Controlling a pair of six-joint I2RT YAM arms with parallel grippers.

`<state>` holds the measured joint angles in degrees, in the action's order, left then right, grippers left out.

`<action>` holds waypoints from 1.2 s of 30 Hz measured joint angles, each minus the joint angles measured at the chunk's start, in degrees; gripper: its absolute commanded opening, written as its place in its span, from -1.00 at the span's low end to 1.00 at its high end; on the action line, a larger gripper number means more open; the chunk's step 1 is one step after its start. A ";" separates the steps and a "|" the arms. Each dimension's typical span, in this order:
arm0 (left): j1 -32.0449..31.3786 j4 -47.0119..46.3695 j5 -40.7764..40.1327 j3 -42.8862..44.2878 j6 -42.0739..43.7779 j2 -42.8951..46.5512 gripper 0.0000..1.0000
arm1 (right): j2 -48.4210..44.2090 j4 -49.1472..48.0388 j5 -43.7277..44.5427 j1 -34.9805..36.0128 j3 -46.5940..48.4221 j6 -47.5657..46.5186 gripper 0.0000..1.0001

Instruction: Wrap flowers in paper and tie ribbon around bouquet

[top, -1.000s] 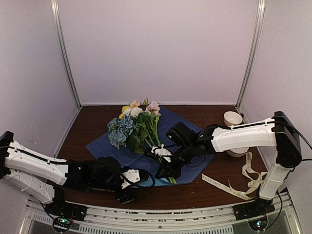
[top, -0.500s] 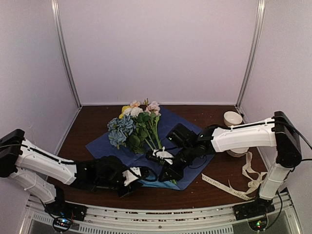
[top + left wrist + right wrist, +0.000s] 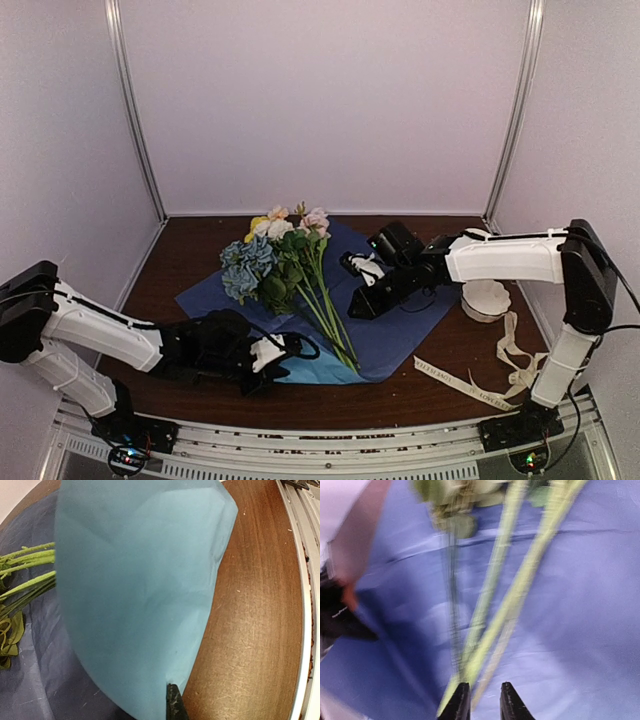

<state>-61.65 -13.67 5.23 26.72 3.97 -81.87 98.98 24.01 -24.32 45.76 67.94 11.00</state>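
The left pincer [image 3: 270, 352] pinched a corner of the paper [image 3: 140, 590], lower middle; the right pincer [image 3: 482, 700] gaped, holding nothing; next, that corner needed folding over the flowers [image 3: 280, 262].

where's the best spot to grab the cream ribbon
Probably the bunched loops of the long cream-white printed ribbon, from above with jaws across the band: the loops seem to rise off the brown wooden table, while its straight tail lies flat.
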 measured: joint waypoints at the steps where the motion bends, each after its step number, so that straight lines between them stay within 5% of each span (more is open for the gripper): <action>1: 0.07 -0.07 0.20 0.02 0.00 -0.09 -1.00 | 0.96 0.37 2.80 -0.22 0.68 1.31 -0.68; 5: 0.33 -0.09 0.81 0.79 0.00 -1.73 -1.00 | 6.84 1.31 9.77 0.13 3.28 4.74 -0.89; 13: 1.22 -0.46 1.88 2.89 -0.26 -4.52 -1.00 | 12.15 5.05 10.67 1.18 3.91 5.01 -1.00; 27: 1.62 -4.33 2.82 0.59 -1.84 -2.54 -1.00 | 11.91 2.64 -1.88 8.96 3.04 7.34 -1.00; 36: 1.99 -5.79 2.75 -0.81 -2.01 -0.28 -1.00 | -2.99 0.59 -4.59 0.92 -6.23 3.74 -0.45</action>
<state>-59.66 -19.46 7.99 25.91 1.96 -82.15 95.98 24.60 -28.91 46.68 61.71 14.74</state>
